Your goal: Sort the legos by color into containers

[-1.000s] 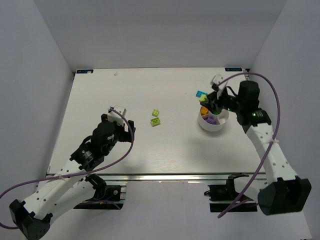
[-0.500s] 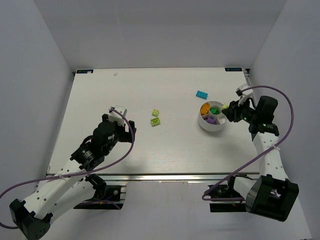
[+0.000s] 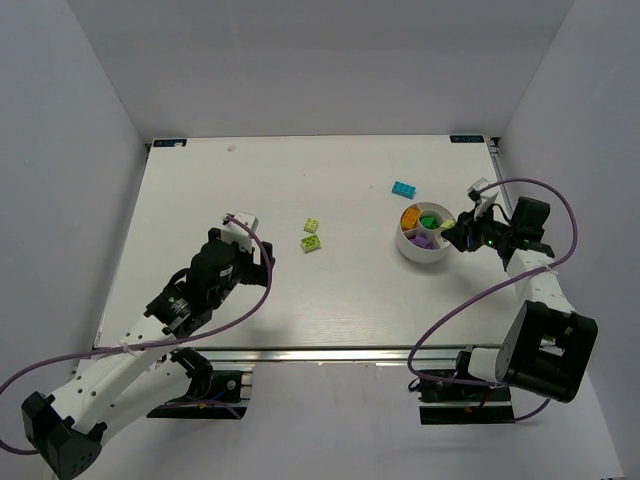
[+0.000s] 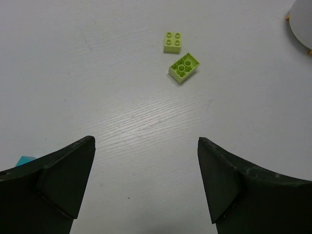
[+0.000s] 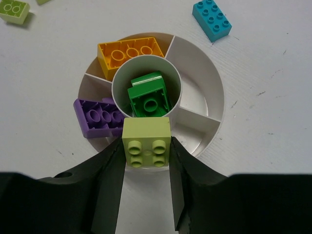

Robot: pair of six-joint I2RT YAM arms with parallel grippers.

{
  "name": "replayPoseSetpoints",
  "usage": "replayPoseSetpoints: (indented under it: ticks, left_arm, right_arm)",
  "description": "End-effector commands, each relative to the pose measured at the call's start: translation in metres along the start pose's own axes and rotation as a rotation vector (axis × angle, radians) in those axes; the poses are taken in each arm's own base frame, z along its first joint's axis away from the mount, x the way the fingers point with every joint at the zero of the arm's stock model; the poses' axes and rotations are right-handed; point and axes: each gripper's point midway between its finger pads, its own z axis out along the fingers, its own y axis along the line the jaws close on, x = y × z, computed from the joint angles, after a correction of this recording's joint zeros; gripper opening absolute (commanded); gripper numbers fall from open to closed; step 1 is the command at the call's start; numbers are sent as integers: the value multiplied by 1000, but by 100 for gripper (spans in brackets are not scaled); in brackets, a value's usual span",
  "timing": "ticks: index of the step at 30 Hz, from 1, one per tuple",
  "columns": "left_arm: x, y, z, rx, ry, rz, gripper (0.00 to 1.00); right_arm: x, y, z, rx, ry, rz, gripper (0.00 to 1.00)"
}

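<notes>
round white plastic divided bowl (image 5: 197, 83): dark green brick (image 5: 147, 97) in centre well, orange brick (image 5: 129, 52) in one wedge, purple brick (image 5: 97, 117) in the next. Right gripper (image 5: 146, 155) clamps a lime-yellow brick (image 5: 146, 141) at the bowl's rim. Left gripper (image 4: 145, 146) fingers wide, over the table (image 4: 97, 97). Loose on the table: two lime-yellow bricks (image 4: 172, 42) (image 4: 184, 68), one cyan brick (image 5: 211, 18) near the bowl.

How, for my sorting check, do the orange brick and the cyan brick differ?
The orange brick sits in an outer compartment of the bowl; the cyan brick lies on the table outside it. The orange brick is underside up, showing hollow tubes; the cyan brick is studs up. Both look like long bricks of the same shape.
</notes>
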Motion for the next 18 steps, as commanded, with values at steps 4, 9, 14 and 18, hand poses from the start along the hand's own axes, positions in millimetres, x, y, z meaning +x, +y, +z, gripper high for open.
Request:
replayPoseSetpoints:
  ticks: [4,9,14,18]
  left_arm:
    - [-3,-15,8,65,-11,-21,96]
    - [-4,-35,31,107,55,-78,95]
    - [-1,-58,71,120,127,-169,72]
    - [-1,-71,109,83,196,-240,28]
  right_arm:
    - [-1,-7,6,-15,-39,-50,56]
    - [-5,-10,5,-5,-62,-50,59]
    - [-18,-11,-3,9,-88,-58,53]
    - [-54,-2,-29,93,-173,-67,0]
